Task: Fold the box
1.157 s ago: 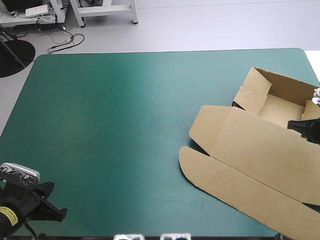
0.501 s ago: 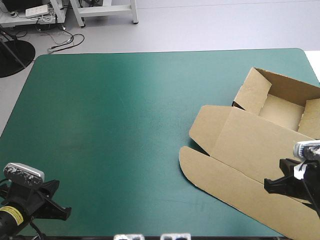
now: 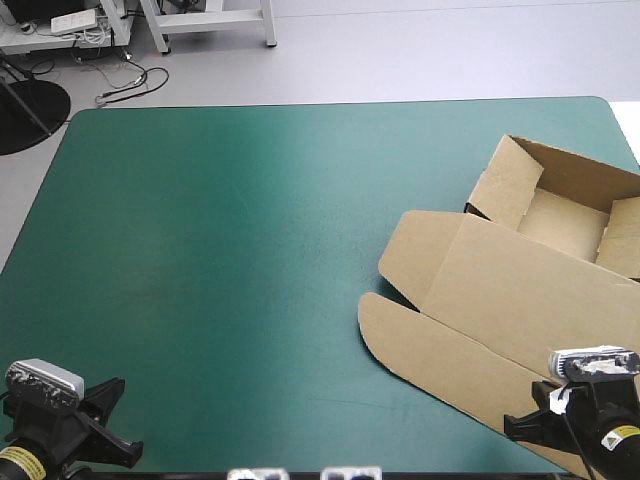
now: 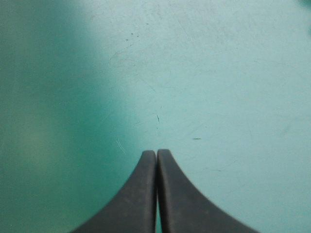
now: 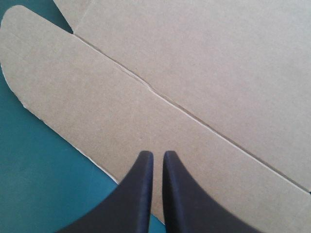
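Two-arm workstation with a flat, teal-green table cover (image 3: 250,250) and a brown cardboard box (image 3: 520,290), partly formed. The left gripper (image 4: 156,154) has its two black fingers pressed together into one pointed arch, gripping nothing; only bare cover lies ahead of and beside them, and the box is well apart from this gripper, across the table. The right gripper (image 5: 157,155) has its black fingers all but closed, a thin slit between the tips and no board caught in it. Its tips stand over the long outer flap (image 5: 73,92) of the box, near that flap's free edge; bare cover shows beside the fingers past this edge. Ahead of the fingers a straight crease divides the flap from the broad lid panel (image 5: 209,58), both lying flat. Farther ahead of the right fingers, in the high view, the open tray (image 3: 565,215) stands with walls raised, near the table's far right corner.
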`<state>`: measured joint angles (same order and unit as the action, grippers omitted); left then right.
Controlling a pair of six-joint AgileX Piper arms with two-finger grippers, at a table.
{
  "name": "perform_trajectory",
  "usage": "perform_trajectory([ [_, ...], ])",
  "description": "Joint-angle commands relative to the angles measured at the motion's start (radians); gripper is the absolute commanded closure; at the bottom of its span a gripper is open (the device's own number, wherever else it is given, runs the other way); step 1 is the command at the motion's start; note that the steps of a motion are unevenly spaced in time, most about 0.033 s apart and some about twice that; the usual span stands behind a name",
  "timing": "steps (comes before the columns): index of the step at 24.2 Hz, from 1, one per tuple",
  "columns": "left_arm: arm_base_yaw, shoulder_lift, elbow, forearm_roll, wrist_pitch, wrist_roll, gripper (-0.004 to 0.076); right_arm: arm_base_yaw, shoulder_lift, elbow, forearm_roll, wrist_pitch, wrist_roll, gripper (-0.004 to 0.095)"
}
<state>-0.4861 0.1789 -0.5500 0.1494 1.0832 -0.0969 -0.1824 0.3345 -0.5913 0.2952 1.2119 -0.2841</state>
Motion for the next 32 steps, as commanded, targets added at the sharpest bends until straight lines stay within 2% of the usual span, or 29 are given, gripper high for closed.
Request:
perform_trajectory([
  [1, -0.003, 0.008, -0.023, -0.002, -0.076, 0.006, 0.0734, 0.002, -0.027, 0.026, 0.022, -0.094, -0.011, 0.0843],
  [5, -0.003, 0.008, -0.007, -0.012, -0.148, 0.028, 0.0734, 0.002, -0.077, 0.056, 0.022, -0.108, -0.030, 0.0843],
  [11, -0.003, 0.008, 0.030, -0.024, -0.183, 0.038, 0.0734, 0.002, -0.101, 0.056, 0.022, -0.108, -0.044, 0.0843],
  [32, -0.003, 0.015, 0.030, -0.027, -0.166, 0.036, 0.0734, 0.002, -0.103, 0.056, 0.022, -0.106, -0.044, 0.0843],
])
